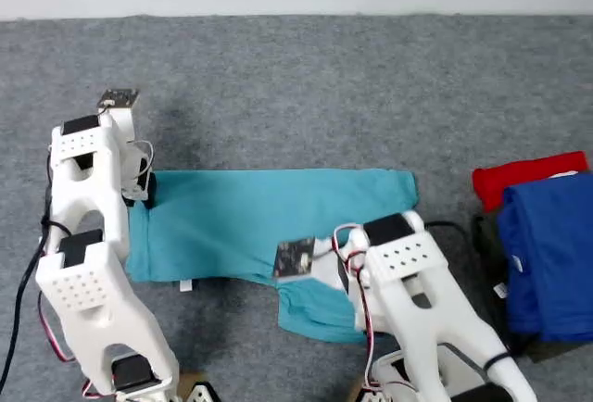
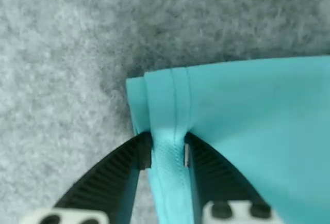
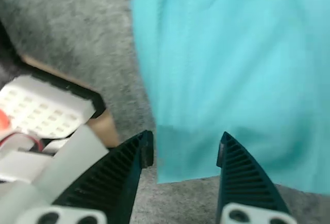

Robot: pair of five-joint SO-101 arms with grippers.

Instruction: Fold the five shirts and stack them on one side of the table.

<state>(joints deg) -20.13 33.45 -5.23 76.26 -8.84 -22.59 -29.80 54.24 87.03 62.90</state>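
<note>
A teal shirt point(image 1: 269, 221) lies spread flat across the middle of the grey table, with one sleeve or flap trailing toward the front point(image 1: 315, 314). In the left wrist view, my left gripper point(image 2: 164, 152) is part open over the folded hem of the teal shirt point(image 2: 247, 115) at its left edge. My right gripper point(image 3: 184, 152) stands open over the shirt's front edge, and the teal cloth point(image 3: 227, 69) reaches in between its fingers without being pinched. From above, the left arm point(image 1: 88, 189) is at the shirt's left side and the right arm point(image 1: 398, 263) at its front right.
At the right edge of the table a blue shirt point(image 1: 551, 254) lies on a stack with a red one point(image 1: 519, 175) showing behind it and dark cloth point(image 1: 489, 235) under them. Grey carpet-like table surface point(image 1: 296, 87) stretches behind the teal shirt.
</note>
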